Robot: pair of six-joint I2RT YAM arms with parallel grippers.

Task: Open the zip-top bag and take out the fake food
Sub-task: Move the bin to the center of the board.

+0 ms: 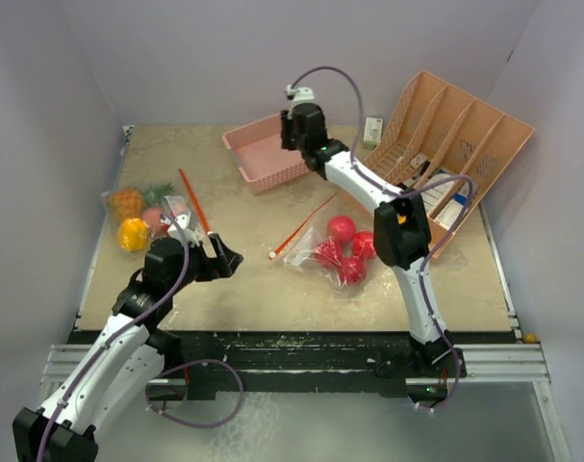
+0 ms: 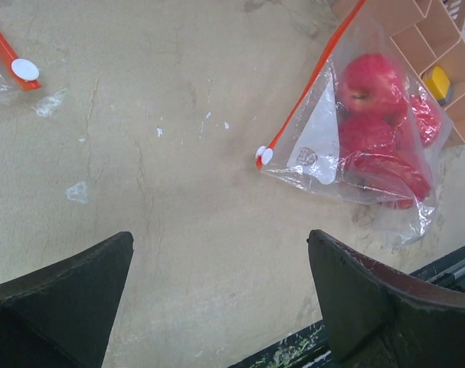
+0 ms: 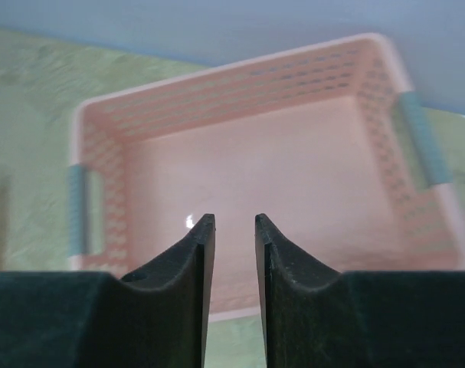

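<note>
Opening step, by the look of it, and not yet begun: no food out on the table (image 1: 263,289), none seen in the pink basket (image 1: 248,159) at the far middle. Two zip bags lying flat: centre bag (image 1: 316,252) with red fruits (image 1: 342,228) inside, left bag (image 1: 147,207) with a pineapple (image 1: 128,202), a yellow pepper (image 1: 133,234) and more red pieces. Zips parted or closed: cannot tell. White slider (image 2: 264,156) of the centre bag at the near-left end of its orange strip, clear of both hands. Next move, probably: shift the pink basket with the right hand, the left staying where it is. Later: pin the bag with one hand, pinch the slider with the other, draw it along the strip toward the far right. Small target, slippery film, likely to drag the whole bag if unpinned. Left hand (image 1: 207,245): fingers spread wide, empty, touching nothing, hovering over bare table to the left of the centre bag. Right hand (image 3: 234,226): fingers nearly together with a thin gap, nothing between them, poised above the basket, well apart from both bags.
</note>
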